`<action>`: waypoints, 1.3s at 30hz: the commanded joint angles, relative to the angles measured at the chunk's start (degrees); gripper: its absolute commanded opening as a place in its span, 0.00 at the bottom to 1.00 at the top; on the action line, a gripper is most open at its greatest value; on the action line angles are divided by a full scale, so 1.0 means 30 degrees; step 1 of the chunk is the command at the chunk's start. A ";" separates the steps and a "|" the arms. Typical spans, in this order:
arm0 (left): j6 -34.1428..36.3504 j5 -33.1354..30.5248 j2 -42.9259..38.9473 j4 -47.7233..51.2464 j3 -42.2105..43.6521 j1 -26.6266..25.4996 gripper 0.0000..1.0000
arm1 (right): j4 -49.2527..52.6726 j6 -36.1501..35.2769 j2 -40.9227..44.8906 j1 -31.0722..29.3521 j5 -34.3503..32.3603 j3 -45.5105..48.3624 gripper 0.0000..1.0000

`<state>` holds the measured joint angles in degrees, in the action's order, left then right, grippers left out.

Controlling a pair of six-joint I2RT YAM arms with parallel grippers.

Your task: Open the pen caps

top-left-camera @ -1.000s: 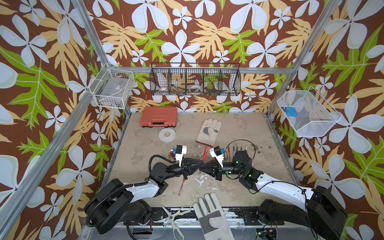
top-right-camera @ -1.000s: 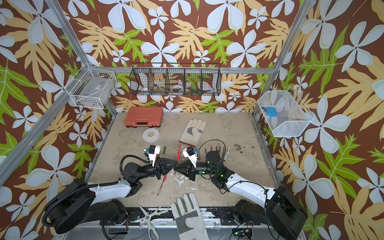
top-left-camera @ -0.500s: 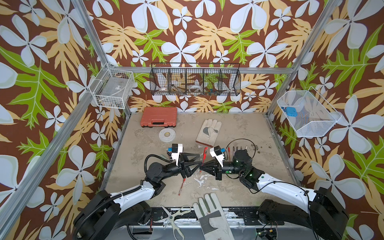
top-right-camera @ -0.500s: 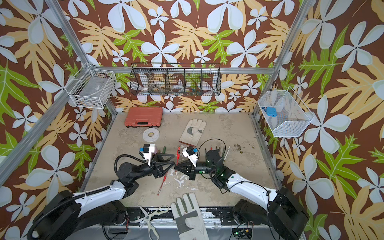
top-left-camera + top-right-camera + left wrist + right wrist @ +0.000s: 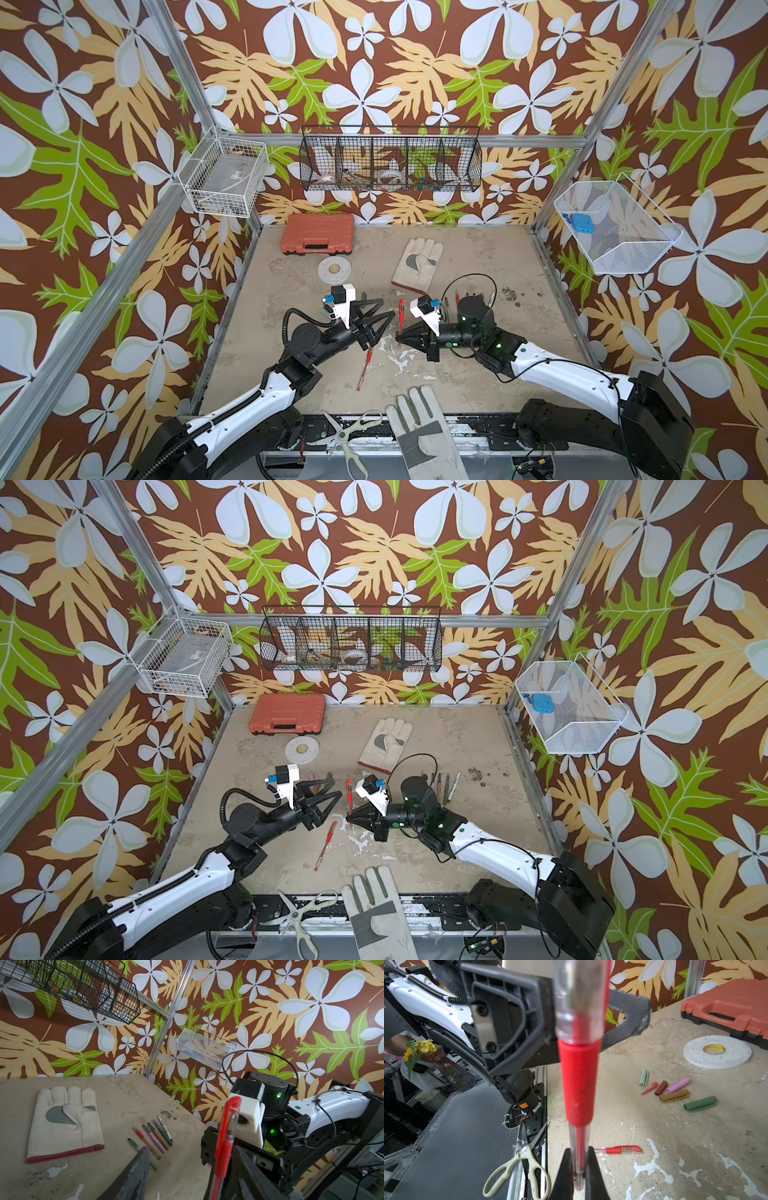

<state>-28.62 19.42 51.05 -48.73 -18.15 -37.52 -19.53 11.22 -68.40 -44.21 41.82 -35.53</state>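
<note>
With your right end effector (image 5: 579,1152) clenched on the red pen (image 5: 578,1084), mid-frame, shut the released left end effector (image 5: 190,1152) squarely on its cap (image 5: 234,1103) and pull straight.

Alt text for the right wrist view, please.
A slim clear plastic pen with a red grip fills the frame, pinched between the black fingers of the right gripper. Beyond it, on the beige table, lie six loose coloured plastic pen caps, another red pen and a white tape roll, with cream-handled scissors at the table's edge.

Before the glove (image 5: 385,742), the pen caps (image 5: 673,1096) lie left and the pens (image 5: 154,1139) right.
</note>
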 commanded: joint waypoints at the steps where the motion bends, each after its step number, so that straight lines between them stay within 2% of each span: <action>1: 0.0283 -0.0071 0.0006 -0.0315 0.0031 0.0049 0.63 | 0.0967 -0.0821 -0.0399 -0.0172 -0.0476 -0.0381 0.00; 8: 0.0147 0.0622 0.0353 -0.0776 0.0013 0.0045 0.58 | 0.1834 -0.1279 -0.1451 -0.0830 -0.1261 -0.1046 0.00; 12: 0.0126 0.0712 0.0705 -0.0797 -0.0114 0.0032 0.52 | 0.2077 -0.1529 -0.1750 -0.1185 -0.1340 -0.1286 0.00; 26: 0.0356 0.0348 0.0240 -0.0700 0.0127 0.0040 0.06 | 0.2290 -0.1720 -0.2092 -0.1349 -0.1402 -0.1465 0.00; 29: 0.0352 0.0410 0.0269 -0.0694 0.0081 0.0055 0.00 | 0.2383 -0.1807 -0.1975 -0.1363 -0.1479 -0.1462 0.01; 34: 0.0381 0.0258 0.0240 -0.0711 0.0146 0.0055 0.00 | 0.2295 -0.1870 -0.1467 -0.1349 -0.1757 -0.1255 0.29; 37: 0.0291 0.0323 0.0278 -0.0787 0.0202 0.0067 0.00 | 0.2114 -0.1870 -0.0801 -0.1349 -0.2357 -0.0999 0.38; 39: -0.0029 0.0323 0.0407 -0.1468 0.0490 0.0050 0.00 | 0.1569 -0.1709 -0.0189 -0.1349 -0.2594 -0.0607 0.39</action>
<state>-27.46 20.84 51.96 -49.84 -17.34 -37.52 -12.91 6.11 -70.43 -48.14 35.68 -38.15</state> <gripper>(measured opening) 0.118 0.391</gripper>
